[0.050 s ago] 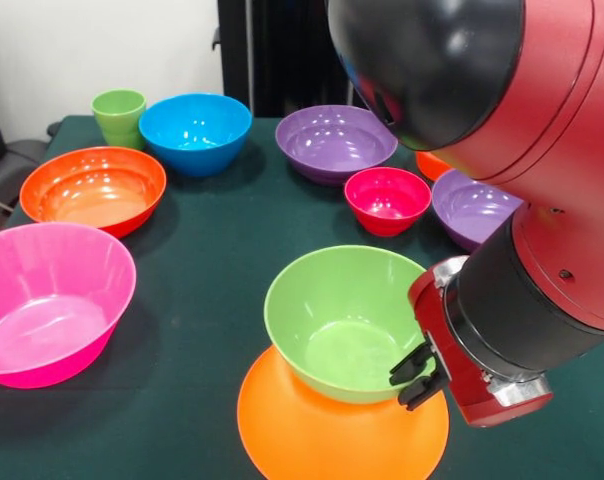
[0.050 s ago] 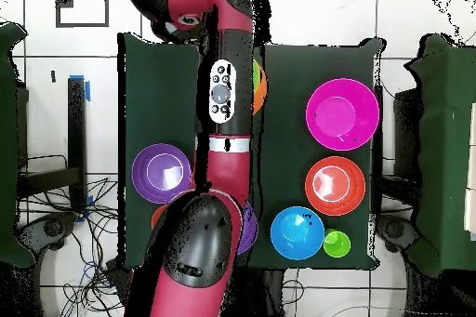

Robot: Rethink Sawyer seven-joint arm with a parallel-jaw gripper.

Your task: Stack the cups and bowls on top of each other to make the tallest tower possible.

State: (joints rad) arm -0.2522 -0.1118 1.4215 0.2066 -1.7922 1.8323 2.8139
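Note:
A green bowl (image 1: pixel 342 315) sits upright on a large upturned orange bowl (image 1: pixel 322 435) near the table's front edge; this is the tower. My gripper (image 1: pixel 417 378) is at the green bowl's right rim, with one black finger inside the wall and one outside, shut on it. In the overhead view the arm (image 2: pixel 223 99) hides the gripper, and only a sliver of the tower (image 2: pixel 259 85) shows. The light-green cup (image 1: pixel 119 115) (image 2: pixel 336 244) stands at a back corner beside the blue bowl (image 1: pixel 195 130) (image 2: pixel 297 232).
Loose bowls stand upright around the tower: pink (image 1: pixel 47 300) (image 2: pixel 342 114), orange (image 1: pixel 92 188) (image 2: pixel 335 185), purple (image 1: pixel 335 140), small magenta-red (image 1: pixel 387 198), a second purple (image 1: pixel 472 208) (image 2: pixel 161 172) and a red-orange sliver (image 1: pixel 432 163). The arm's bulk fills the right.

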